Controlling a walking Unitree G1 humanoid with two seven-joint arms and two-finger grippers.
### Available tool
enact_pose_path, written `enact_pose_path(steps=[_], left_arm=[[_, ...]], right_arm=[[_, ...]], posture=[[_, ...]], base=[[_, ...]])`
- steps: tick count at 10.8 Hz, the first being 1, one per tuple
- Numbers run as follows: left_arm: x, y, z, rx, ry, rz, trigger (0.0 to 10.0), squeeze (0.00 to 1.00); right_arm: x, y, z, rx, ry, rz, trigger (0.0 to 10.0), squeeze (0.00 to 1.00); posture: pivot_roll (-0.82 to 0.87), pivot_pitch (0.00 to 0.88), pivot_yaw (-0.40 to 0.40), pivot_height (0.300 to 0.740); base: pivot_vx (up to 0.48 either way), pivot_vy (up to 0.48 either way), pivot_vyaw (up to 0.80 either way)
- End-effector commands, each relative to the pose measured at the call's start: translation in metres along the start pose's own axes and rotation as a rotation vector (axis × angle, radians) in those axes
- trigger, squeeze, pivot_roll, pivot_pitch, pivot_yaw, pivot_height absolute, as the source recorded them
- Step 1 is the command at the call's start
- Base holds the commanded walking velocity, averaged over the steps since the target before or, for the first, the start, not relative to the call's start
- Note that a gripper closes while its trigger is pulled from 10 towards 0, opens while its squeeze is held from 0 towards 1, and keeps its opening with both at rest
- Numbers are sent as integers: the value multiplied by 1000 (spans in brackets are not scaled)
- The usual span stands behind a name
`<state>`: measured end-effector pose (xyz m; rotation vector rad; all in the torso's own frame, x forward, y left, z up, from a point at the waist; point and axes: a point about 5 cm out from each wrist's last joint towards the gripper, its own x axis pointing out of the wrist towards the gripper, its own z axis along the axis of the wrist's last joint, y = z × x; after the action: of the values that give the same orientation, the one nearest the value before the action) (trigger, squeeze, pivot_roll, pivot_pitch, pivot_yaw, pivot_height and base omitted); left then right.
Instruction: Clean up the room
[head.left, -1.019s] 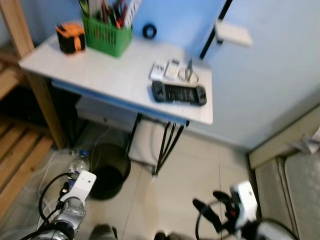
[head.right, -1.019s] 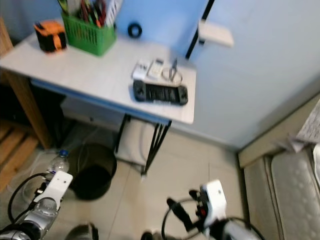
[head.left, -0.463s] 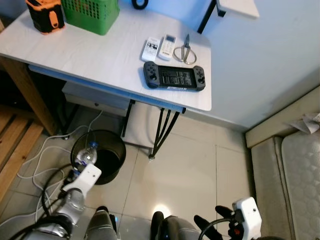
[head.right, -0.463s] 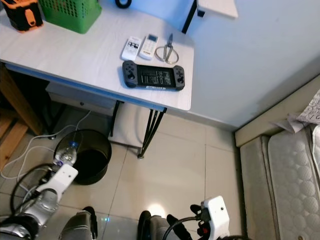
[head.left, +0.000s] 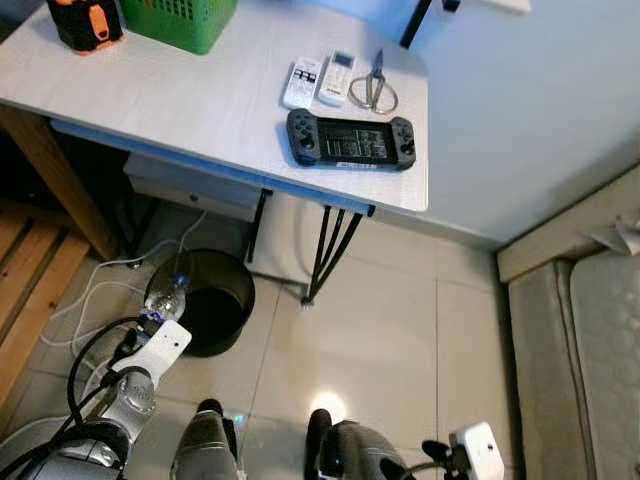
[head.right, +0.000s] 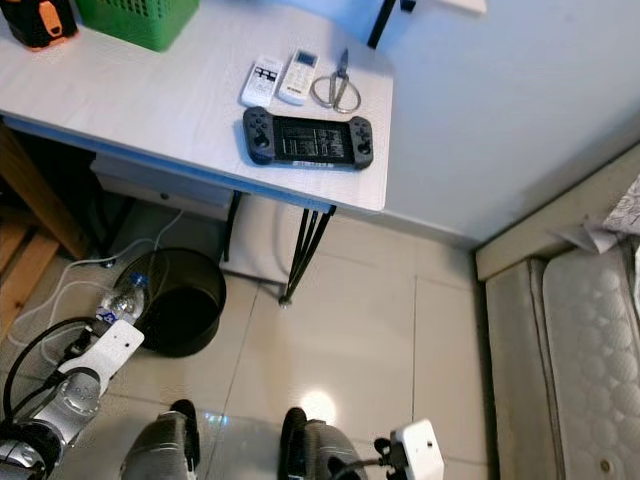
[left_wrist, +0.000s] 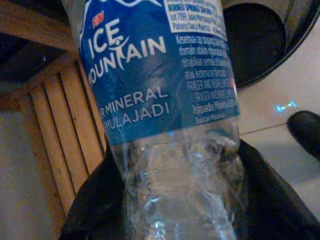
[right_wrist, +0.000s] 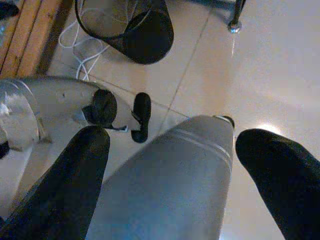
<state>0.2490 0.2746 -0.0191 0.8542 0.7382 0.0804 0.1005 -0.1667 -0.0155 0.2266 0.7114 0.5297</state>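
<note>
Water bottle (head.left: 172, 296) carried nearer black bin (head.left: 212, 312), left fingers (left_wrist: 90, 210) clamped.

Bottle (head.left: 170, 297) in left gripper (left_wrist: 175, 200) now at bin (head.left: 215, 312) rim; right gripper (right_wrist: 175, 165) dropped lower.

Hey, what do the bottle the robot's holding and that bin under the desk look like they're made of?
The bottle in the left gripper looks like thin clear plastic: see-through, crinkled, with a glossy blue printed label. The bin seems to be black metal mesh, since the floor shows faintly through its wall in the right wrist view, though the exact material is uncertain.
</note>
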Motion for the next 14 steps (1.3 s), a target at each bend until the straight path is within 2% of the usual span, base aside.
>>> enact_pose_path(steps=[1, 3, 4, 6, 7, 8, 10, 11, 12, 13, 14], left_arm=[[0, -4, 1, -30, 10, -23, 10000, 0], [0, -6, 4, -41, 13, -38, 10000, 0], [1, -7, 8, -3, 1, -38, 10000, 0], [0, -16, 21, -11, -42, -80, 10000, 0], [0, -22, 29, -18, -69, -107, 10000, 0], [-2, -31, 40, -34, -106, -146, 10000, 0], [-3, -37, 45, -27, -126, -162, 10000, 0], [-4, -39, 49, -20, -146, -174, 10000, 0], [-4, -42, 57, -20, -174, -189, 10000, 0], [-5, -43, 66, -23, -204, -200, 10000, 0], [-4, -42, 68, -9, -216, -200, 10000, 0]], right_arm=[[-4, -4, -16, 11, 32, -17, 10000, 247], [-3, -2, -42, 33, 62, 13, 10000, 251], [-6, 0, -51, 23, 80, 49, 10000, 251], [-8, -7, -57, -20, 81, 43, 10000, 255], [-7, -13, -56, -37, 47, 15, 10000, 255], [0, -20, -40, -65, -89, -50, 10000, 251], [7, -12, -38, -29, -138, -3, 10000, 255], [1, -19, 19, -75, -240, 17, 10000, 255], [-7, -6, 63, -98, -327, 48, 10000, 251], [-6, 6, 82, -95, -388, 53, 10000, 247], [-3, 13, 91, -83, -420, 55, 10000, 251]], posture=[[-108, 309, -216, 740], [-113, 315, -218, 740], [-123, 318, -220, 740], [-132, 322, -223, 740], [-132, 323, -223, 740], [-130, 325, -222, 740], [-135, 326, -223, 740], [-136, 328, -225, 740], [-137, 327, -224, 740], [-138, 326, -223, 740], [-138, 325, -221, 740]], base=[[364, 311, 0], [364, 313, 0], [285, 0, 0], [0, 0, 0], [0, 0, 0], [0, 0, 0], [0, 0, 0], [0, 0, 0], [0, 0, 0], [0, 0, 0], [0, 0, 0]])
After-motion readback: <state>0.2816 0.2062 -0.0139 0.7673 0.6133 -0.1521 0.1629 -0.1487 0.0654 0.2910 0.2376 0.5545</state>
